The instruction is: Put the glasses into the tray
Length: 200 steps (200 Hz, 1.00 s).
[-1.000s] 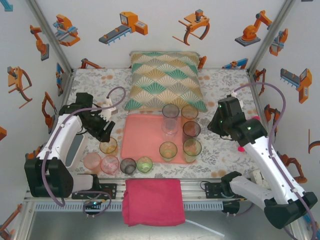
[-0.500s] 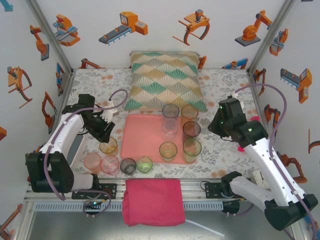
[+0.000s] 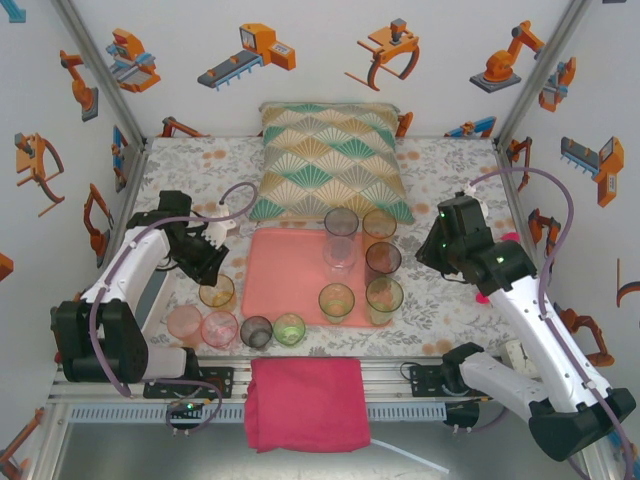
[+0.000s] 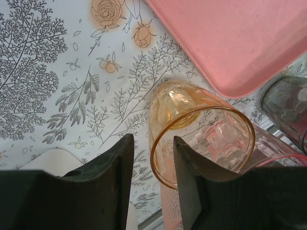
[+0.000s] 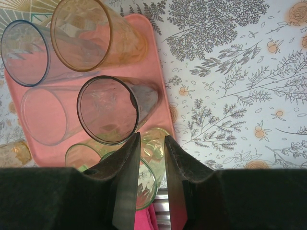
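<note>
1. Firstly, at the left of the table (image 3: 190, 170), the left pincer (image 4: 152, 143) is hanging over the amber glass (image 4: 201, 129). Its jaws are standing at a narrow gap and straddling the near wall of the rim, with one finger outside and the other over the mouth. A gap is showing between the outer finger and the wall, so the glass is not being gripped.
2. The amber glass is standing upright on the table, just beside the left rim of the tray (image 3: 285, 280).
3. Nearer the arm bases, four glasses are standing in a row outside the tray: a pale pink glass (image 3: 184, 322), a second pink glass (image 3: 219, 327), a smoky grey glass (image 3: 256, 331) and a small green glass (image 3: 289, 328).
4. The tray is lying flat at the table centre, in front of the cushion (image 3: 330, 160), and its left half is lying bare. The magenta cloth (image 3: 305, 400) is lying at the near edge, between the arm bases.
5. Six glasses are standing upright on the right half of the tray: a tinted glass (image 3: 340, 222), a clear glass (image 3: 340, 252), a second amber glass (image 3: 379, 224), a dark glass (image 3: 383, 260), a green glass (image 3: 336, 300) and a corner green glass (image 3: 384, 296). Whether the corner green glass is sitting fully inside the rim cannot be told.
6. The right pincer (image 5: 152, 139) is hovering above the table just off the right edge of the tray. Its jaws are standing narrowly apart and holding nothing.
</note>
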Motion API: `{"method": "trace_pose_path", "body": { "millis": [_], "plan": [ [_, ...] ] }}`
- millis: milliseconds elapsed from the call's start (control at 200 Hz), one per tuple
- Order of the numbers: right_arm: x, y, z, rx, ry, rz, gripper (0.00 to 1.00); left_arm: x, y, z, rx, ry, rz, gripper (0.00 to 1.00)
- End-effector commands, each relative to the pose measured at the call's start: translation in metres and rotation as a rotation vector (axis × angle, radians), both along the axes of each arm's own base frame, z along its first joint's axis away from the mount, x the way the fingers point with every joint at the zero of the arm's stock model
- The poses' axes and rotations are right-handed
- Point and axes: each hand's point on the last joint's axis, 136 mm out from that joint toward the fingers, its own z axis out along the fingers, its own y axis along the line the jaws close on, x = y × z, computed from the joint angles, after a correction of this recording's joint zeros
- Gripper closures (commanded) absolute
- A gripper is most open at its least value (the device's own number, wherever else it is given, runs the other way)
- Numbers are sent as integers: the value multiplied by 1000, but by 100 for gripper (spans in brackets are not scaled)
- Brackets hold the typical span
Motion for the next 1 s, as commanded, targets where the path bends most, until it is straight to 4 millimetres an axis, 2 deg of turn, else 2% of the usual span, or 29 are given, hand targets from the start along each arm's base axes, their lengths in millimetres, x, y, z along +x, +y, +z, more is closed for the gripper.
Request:
{"method": "trace_pose_path", "body": {
  "millis": [0,125,365,435,791,996],
  "plan": [
    [-1,-2,-1,3,-8,-7,70,-1,-1,-2,-10,6,-16,62],
    [-1,-2,-2,3,-5,-5,70,-1,0,-2,-9,5,-13,68],
    [-1,-3,-2,0,-9,-8,70,1,0,0,-9,-1,-2,70],
    [-1,-3,-2,0,-10,-10,70,2,0,0,-6,-6,-1,74],
    [0,-4,-1,-2,-13,-12,70,11,4,5,14,-39,24,78],
    [0,-5,0,-1,-15,-12,70,14,4,10,14,-52,31,86]
  ]
}}
